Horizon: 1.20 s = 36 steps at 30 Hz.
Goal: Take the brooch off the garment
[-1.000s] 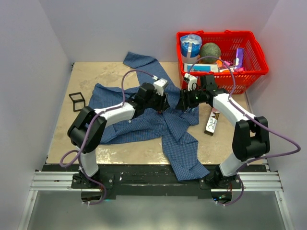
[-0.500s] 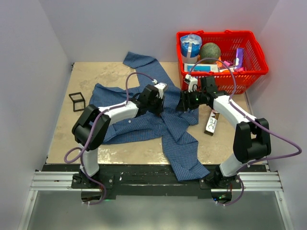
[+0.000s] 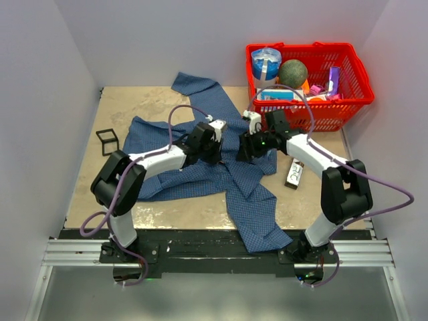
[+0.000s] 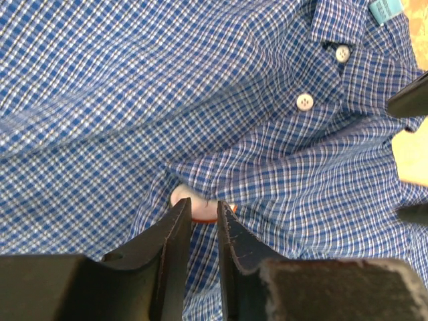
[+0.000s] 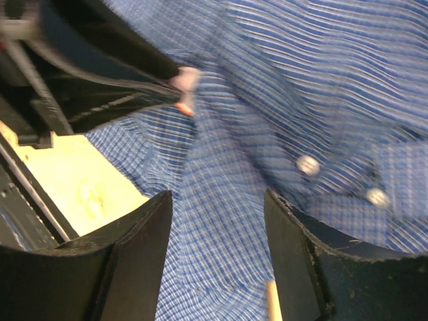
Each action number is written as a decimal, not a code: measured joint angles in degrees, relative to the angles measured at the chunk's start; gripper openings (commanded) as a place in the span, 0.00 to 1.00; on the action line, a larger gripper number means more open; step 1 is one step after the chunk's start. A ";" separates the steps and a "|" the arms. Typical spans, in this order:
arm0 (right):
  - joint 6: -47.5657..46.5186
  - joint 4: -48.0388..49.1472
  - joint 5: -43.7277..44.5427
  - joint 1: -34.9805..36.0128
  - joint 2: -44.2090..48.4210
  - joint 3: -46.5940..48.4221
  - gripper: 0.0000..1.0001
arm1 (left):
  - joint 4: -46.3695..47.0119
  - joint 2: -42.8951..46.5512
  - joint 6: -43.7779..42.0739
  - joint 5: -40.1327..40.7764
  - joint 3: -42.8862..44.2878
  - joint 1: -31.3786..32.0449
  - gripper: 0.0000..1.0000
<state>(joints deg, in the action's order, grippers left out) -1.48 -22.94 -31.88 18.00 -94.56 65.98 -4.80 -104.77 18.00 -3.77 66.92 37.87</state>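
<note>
From above: shows garment (image 3: 194, 177) spread across table (image 3: 127, 107), left gripper (image 3: 219, 150) and right gripper (image 3: 242, 152) nose to nose over its middle, red basket (image 3: 354, 80) at back right. Left wrist: shows jaws drawn narrow, tips just over brooch (image 4: 189, 199) at a fold in the cloth, below two white buttons (image 4: 305, 101). Right wrist: shows own jaws spread wide, nothing between, hovering over checked cloth near the brooch.

The top camera is looking down from behind over the whole bench (image 3: 127, 107); both wrist cameras are facing each other, close above the same patch of garment (image 4: 134, 87).
</note>
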 measured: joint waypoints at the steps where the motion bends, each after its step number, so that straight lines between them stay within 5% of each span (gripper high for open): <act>1: -0.57 0.35 0.48 1.33 0.00 -0.04 0.63 | 0.17 0.48 -0.02 -0.15 -0.59 -0.07 0.31; 10: -4.74 4.11 5.11 9.05 -4.72 -0.76 0.59 | 1.49 4.72 -0.59 -3.23 -1.42 -3.28 0.45; 17: -6.91 4.72 8.41 8.90 -9.73 0.33 0.01 | 7.28 5.07 2.49 -13.07 -5.05 -8.98 0.46; 36: -11.76 4.83 10.27 14.82 -1.90 -0.20 0.00 | 9.33 -0.46 8.74 -20.13 -4.00 -8.48 0.46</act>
<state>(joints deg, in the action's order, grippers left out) -13.23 -18.11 -21.61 32.82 -96.47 65.78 4.54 -105.23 26.74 -23.90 62.92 29.39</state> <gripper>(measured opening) 0.011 0.454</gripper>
